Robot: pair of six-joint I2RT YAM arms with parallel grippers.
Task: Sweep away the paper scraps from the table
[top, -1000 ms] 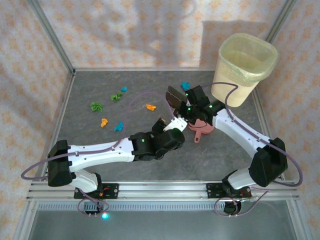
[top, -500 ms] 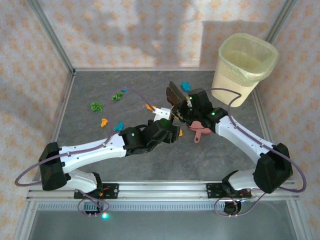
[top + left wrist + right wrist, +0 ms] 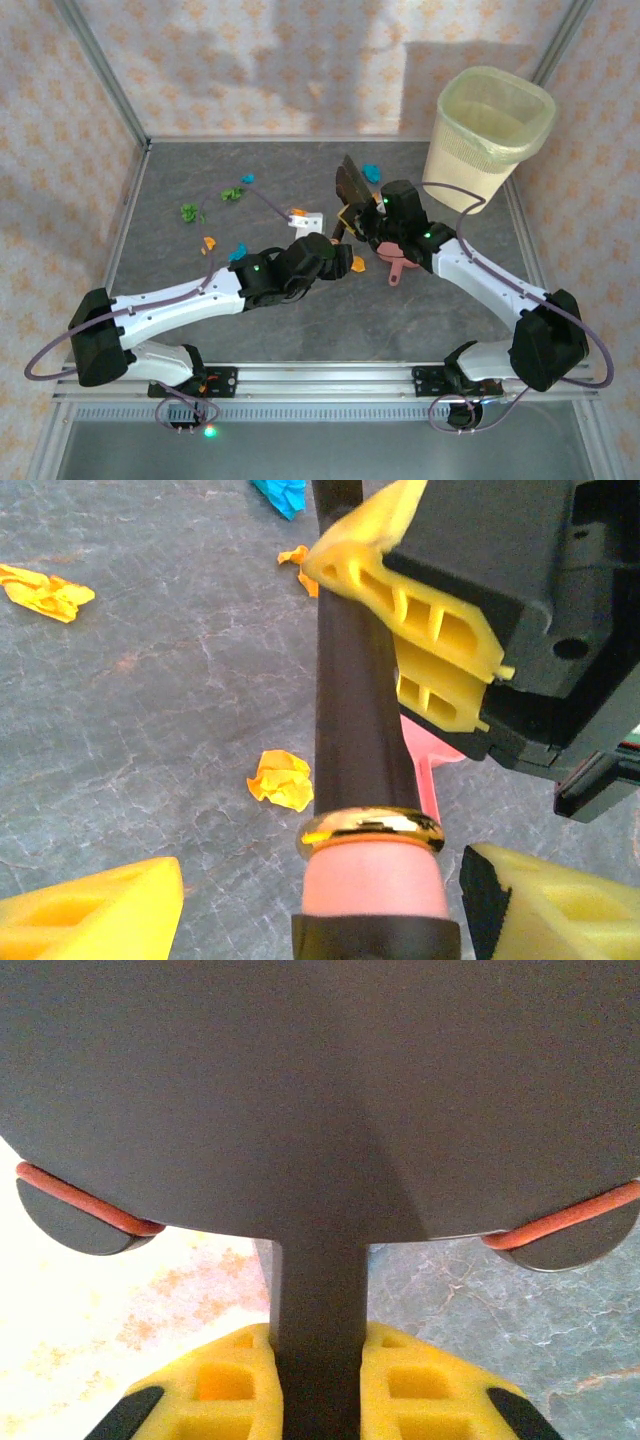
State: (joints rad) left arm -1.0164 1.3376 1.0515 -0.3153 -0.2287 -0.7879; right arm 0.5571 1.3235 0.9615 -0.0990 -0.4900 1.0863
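**Changed**
- Left arm (image 3: 200, 300): lies farther up-table and leftward than a second ago. Elbow drawn back toward the near-left corner, wrist brought to the foot of the brush handle.
- Left gripper (image 3: 322, 880): fingers released, spread either side of the handle's pink butt end without touching it. Gap a shade narrower than half a second ago.
- Right gripper (image 3: 373, 213): clenched on the handle of the brush (image 3: 349, 186), higher up. Shifted slightly left with it. Bristle head tilted, apparently clear of the surface.
- Meaning for the task: looks like a handover being set up. Sweeping judged not yet begun.

**Surroundings**
- Table (image 3: 380, 320): dark grey, railed.
- Bin (image 3: 490, 130): cream, far-right corner, well apart from most of the litter.
- Dustpan (image 3: 398, 258): pink, flat on the table, partly under the right gripper, unheld.
- Paper scraps (image 3: 190, 212): all on the table. Green, teal and orange bits scattered left of centre, and one teal beyond the bristles.
- Orange scrap (image 3: 357, 264): newly uncovered, near the dustpan.

**In the way**
- Right wrist crowds above the dustpan.
- Left arm's cable (image 3: 262, 200): hangs across the scrap field, liable to drag bits.
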